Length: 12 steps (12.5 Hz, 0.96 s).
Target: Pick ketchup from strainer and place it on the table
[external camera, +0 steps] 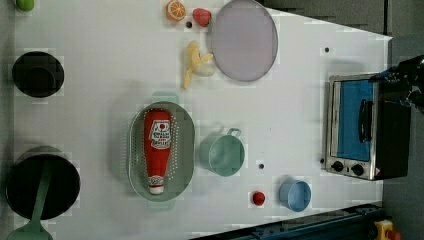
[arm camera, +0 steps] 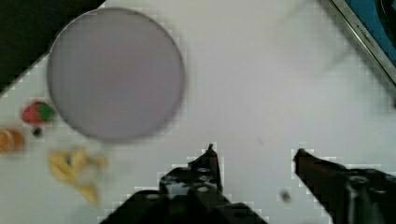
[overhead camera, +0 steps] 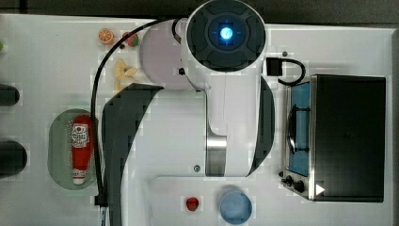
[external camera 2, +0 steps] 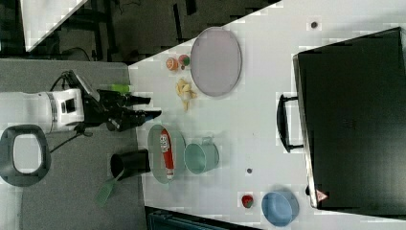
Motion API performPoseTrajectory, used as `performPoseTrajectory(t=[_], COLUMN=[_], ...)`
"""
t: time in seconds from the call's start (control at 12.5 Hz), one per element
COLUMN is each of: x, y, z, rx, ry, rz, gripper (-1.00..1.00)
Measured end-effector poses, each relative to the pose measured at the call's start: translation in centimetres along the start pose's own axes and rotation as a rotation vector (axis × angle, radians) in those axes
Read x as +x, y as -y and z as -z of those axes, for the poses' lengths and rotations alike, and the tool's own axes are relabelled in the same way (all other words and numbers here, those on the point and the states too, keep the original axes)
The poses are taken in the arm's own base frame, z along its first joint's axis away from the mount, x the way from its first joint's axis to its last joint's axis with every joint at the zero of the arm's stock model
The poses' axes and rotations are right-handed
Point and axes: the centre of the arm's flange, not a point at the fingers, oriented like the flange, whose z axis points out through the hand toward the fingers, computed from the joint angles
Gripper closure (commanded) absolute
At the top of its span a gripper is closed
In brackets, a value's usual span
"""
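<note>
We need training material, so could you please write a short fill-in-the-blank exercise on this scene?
1. The ketchup lies inside the ____.
2. In the left view, the green cup stands on the strainer's ____ side.
3. The gripper is ____, holding nothing.
4. The banana lies beside the grey ____.

Missing words: strainer; right; open; plate

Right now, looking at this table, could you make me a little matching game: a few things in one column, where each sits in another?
Things:
1. ketchup
2. banana
3. blue bowl
4. green cup

Places, in the left view:
A. beside the grey plate
B. in the strainer
C. just right of the strainer
D. near the toaster oven

Pairs: 1-B, 2-A, 3-D, 4-C
</note>
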Motion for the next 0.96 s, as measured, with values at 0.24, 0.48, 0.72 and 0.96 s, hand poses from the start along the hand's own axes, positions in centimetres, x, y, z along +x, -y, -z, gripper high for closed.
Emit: performPoseTrajectory(t=[0.24, 0.48, 0.72, 0.96], x=[-6.5, -9.5, -13.5, -17.4], y=[-6.0, -5.1, 0.0, 5.2], z=[1.1, 8.8, 9.8, 5.2], rx=[-0.104, -0.001, 0.024, -0.034], ry=[0.138, -0.007, -0.062, -0.016], rz=[-0.024, 0.019, 0.136, 0.257], gripper=[-0.99, -1.00, -1.00, -1.00])
